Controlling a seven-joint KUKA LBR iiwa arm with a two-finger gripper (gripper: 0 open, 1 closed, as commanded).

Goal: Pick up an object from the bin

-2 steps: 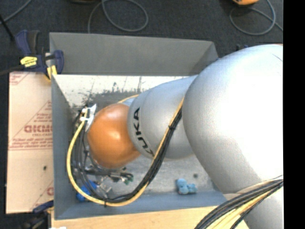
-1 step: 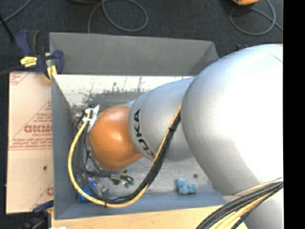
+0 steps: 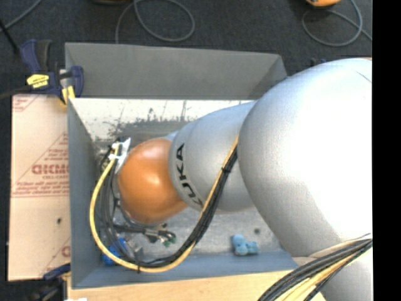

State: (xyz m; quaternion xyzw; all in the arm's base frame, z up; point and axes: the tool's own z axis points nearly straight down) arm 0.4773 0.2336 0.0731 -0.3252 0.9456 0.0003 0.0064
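Part of my gripper's dark body (image 3: 125, 226) shows under the arm's orange cover, low over the bin's front-left part. What lies directly beneath it is hidden. A small blue thing (image 3: 111, 256) lies in the front-left corner, just below and left of the gripper and partly behind the yellow cable. A light blue lumpy thing (image 3: 243, 244) lies on the floor near the front wall, well to the gripper's right.
The thick silver arm reaches in from the right and covers the bin's middle and right. Its yellow and black cables loop down along the left wall and the front wall. The speckled back wall stands behind the arm.
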